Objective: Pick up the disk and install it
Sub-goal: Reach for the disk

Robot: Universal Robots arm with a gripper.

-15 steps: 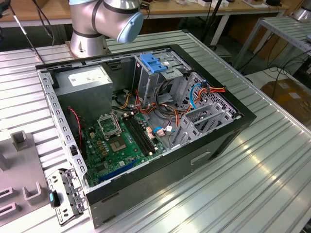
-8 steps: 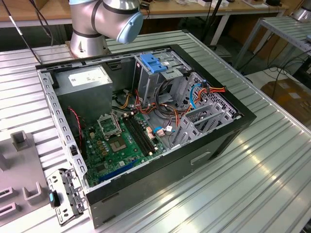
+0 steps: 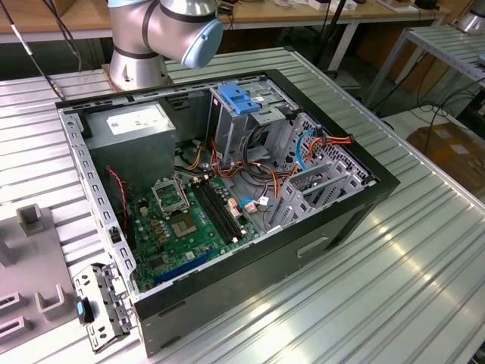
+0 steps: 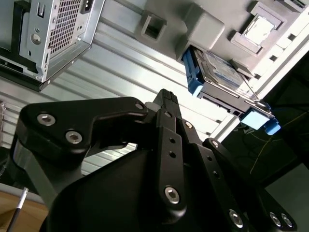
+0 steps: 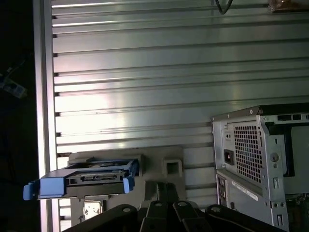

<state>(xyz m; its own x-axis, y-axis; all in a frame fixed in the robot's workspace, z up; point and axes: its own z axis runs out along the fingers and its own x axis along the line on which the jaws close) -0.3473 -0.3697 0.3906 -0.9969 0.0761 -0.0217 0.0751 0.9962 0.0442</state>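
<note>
Exterior view: black computer tower case (image 3: 303,250), side panel off, lying flat on the ribbed aluminium desk (image 3: 424,288). Contents are a green motherboard (image 3: 182,227), a grey power-supply box with a white sticker (image 3: 136,125), and a blue plastic bracket (image 3: 239,97) on top of the metal drive cage (image 3: 227,133). The silver-and-blue arm base (image 3: 140,45) stands on the desk just beside the case.

Both wrist views: black metal pincer (image 4: 166,94) (image 5: 164,184), fingers clenched together with nothing between them. It is held above the desk and touches no item.

Disk (image 4: 219,72) (image 5: 94,180) — a flat, rectangular, silver-metal hard drive with a white-and-blue label and blue plastic side rails. It rests on a grey plastic holder block (image 4: 207,24) (image 5: 166,157) on the desk, beyond the pincer's tips and well apart from them. In the first wrist view it is seen edge-on.

Perforated silver rear panel of the case (image 4: 58,29) (image 5: 246,150) — on the opposite side of the pincer from the disk, also clear of the fingers.
</note>
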